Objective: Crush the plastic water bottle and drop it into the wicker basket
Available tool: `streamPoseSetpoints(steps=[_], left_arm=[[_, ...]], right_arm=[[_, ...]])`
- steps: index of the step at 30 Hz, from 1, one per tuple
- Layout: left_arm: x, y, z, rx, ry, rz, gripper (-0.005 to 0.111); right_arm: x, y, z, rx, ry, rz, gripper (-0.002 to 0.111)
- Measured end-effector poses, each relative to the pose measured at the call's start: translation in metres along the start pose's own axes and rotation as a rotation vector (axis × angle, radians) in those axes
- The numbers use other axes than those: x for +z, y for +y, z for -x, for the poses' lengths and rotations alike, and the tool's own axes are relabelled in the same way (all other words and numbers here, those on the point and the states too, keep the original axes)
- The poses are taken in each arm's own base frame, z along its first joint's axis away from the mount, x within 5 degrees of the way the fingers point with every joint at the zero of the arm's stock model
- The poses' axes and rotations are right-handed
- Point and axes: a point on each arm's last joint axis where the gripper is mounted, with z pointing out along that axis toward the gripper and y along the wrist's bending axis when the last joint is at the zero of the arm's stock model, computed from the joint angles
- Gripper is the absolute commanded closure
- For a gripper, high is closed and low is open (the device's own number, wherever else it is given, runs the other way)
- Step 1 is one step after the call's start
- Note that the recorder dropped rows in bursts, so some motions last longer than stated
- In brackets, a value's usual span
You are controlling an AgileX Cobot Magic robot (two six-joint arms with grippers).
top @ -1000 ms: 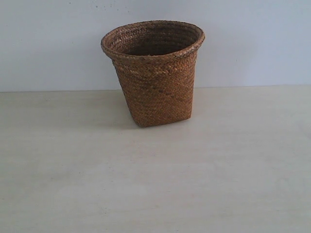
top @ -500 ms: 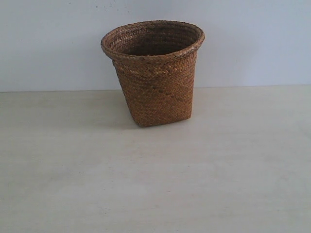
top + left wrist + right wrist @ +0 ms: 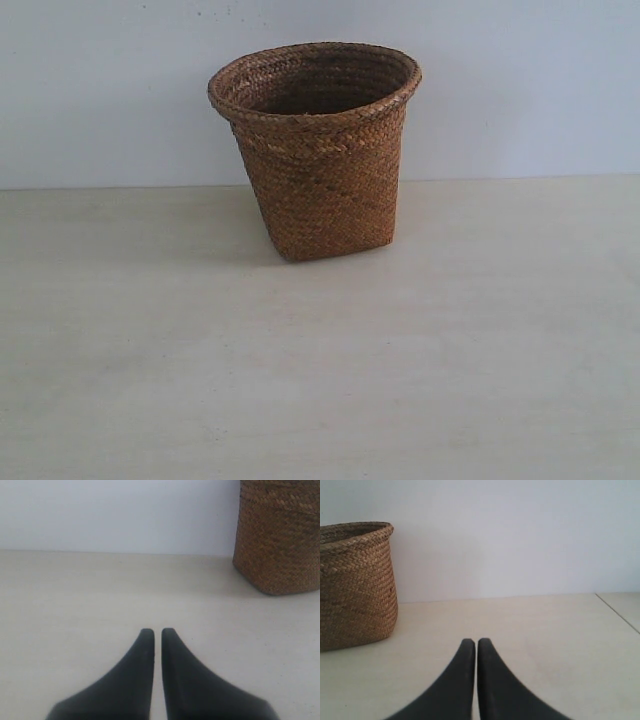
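The brown wicker basket (image 3: 318, 150) stands upright at the back middle of the pale table, its flared rim open upward. The left wrist view catches its lower wall (image 3: 280, 535) off to one side, and the right wrist view shows its side and rim (image 3: 355, 585). The plastic water bottle is in none of the views. My left gripper (image 3: 154, 631) is shut with nothing between its black fingers, well above the bare table. My right gripper (image 3: 471, 641) is shut and empty too. Neither gripper appears in the exterior view.
The pale wooden table (image 3: 320, 380) stretches in front of the basket, backed by a plain light wall (image 3: 100, 90). A seam or table edge (image 3: 617, 612) runs diagonally at the far side in the right wrist view.
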Motion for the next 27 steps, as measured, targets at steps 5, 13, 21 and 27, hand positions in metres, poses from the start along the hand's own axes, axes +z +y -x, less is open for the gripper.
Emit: streamPoseSetpoints(steps=[5, 13, 21, 27], left_arm=[[0.000, 0.000, 0.000, 0.000, 0.000, 0.000, 0.102], [0.000, 0.000, 0.000, 0.000, 0.000, 0.000, 0.102], [0.000, 0.000, 0.000, 0.000, 0.000, 0.000, 0.102], [0.000, 0.000, 0.000, 0.000, 0.000, 0.000, 0.102]], right_arm=[[0.000, -0.001, -0.003, 0.004, 0.034, -0.007, 0.108], [0.005, -0.004, -0.020, -0.013, 0.059, -0.030, 0.108], [0.010, -0.006, -0.044, -0.010, 0.098, -0.036, 0.108], [0.010, -0.006, -0.049, -0.009, 0.151, -0.036, 0.108]])
